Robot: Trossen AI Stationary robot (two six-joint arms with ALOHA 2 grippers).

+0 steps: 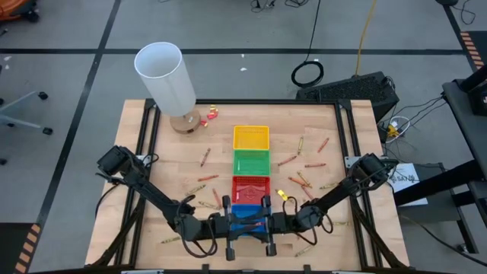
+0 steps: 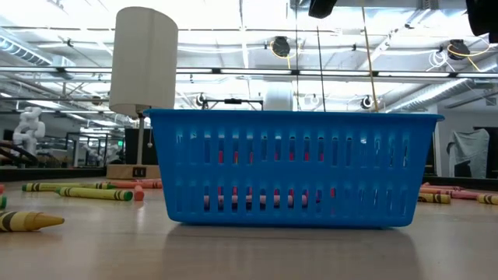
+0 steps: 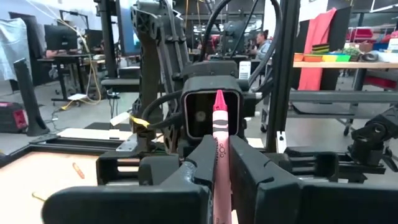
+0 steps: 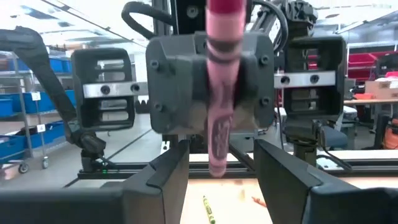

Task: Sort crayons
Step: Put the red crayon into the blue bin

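Note:
My left gripper [image 1: 232, 226] and my right gripper [image 1: 268, 222] face each other over the blue tray [image 1: 247, 211] at the table's near edge. My left gripper [image 3: 222, 149] is shut on a pink crayon [image 3: 219, 124]. The crayon's pointed tip [image 3: 219, 94] reaches toward my right gripper's wrist. My right gripper [image 4: 221, 155] is open. Its fingers stand on either side of the crayon [image 4: 217, 124] with a gap on each side. Other crayons [image 1: 204, 157] lie scattered on the wooden table around the yellow [image 1: 251, 137], green [image 1: 251, 162] and red [image 1: 251, 186] trays. My left gripper pinches the pink crayon's lower wrapped part [image 3: 221, 177] between its two fingers [image 3: 198, 163]. The fingers lie level and along the crayon, coming from the table's left. The crayon sticks out forward past the fingertips, lifted clear above the blue tray.
A tall white cylinder [image 1: 163, 72] stands on a base at the far left, with small red and yellow bits [image 1: 209, 114] beside it. In the low view the blue tray [image 2: 292, 167] fills the middle, with crayons [image 2: 93, 192] lying to its left and right.

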